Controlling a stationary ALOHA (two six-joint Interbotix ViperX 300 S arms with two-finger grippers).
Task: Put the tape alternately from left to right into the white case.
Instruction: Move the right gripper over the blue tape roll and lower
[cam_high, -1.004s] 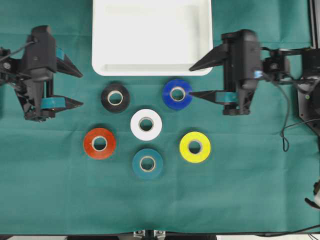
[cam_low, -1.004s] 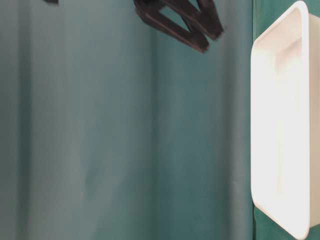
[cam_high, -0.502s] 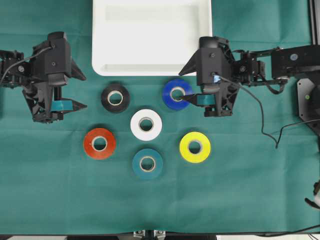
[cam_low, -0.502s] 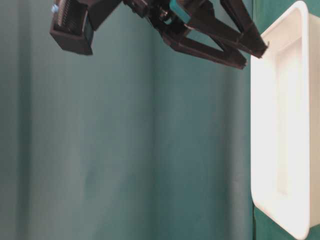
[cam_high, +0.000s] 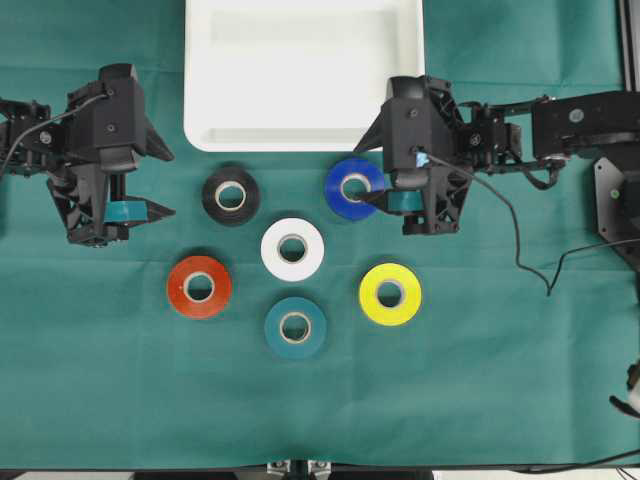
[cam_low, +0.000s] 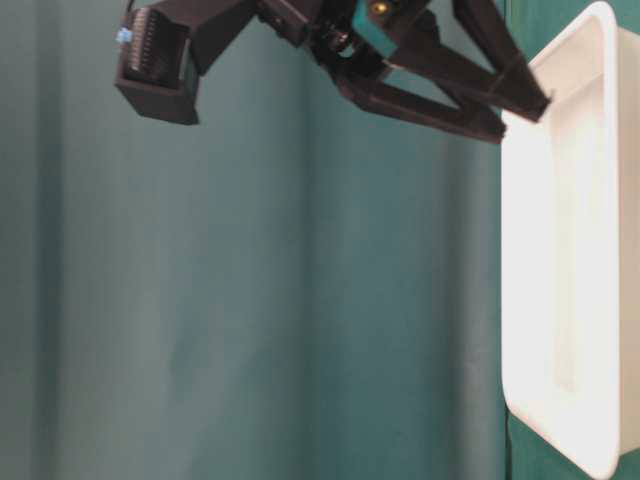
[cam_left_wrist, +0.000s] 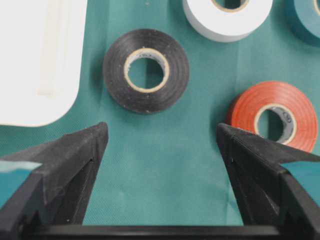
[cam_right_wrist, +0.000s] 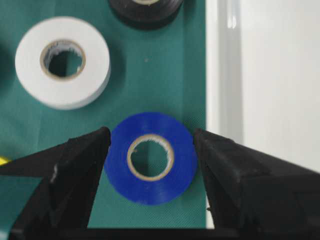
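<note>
Table covered by 1 green cloth, lightly creased, dark edge along the near side; nothing of the room beyond it shows.

6 tape rolls, all flat on the cloth, none in the case. Nearest row: teal roll, then yellow roll to its right and red-orange roll to its left. Next: white roll in the middle. Farther: black roll and blue roll, both near the front rim of the case but apart from it.

1 white case at the far edge, shallow, raised rim, rounded corners, holds no rolls.

2 grippers. Left gripper sits left of the black roll, jaws wide, nothing between them; in the left wrist view the black roll lies ahead of the jaws and the red-orange roll is just past the right jaw's tip. Right gripper has jaws wide, held well above the blue roll, not yet around it. In the table-level view the right gripper's fingers point toward the case rim.
</note>
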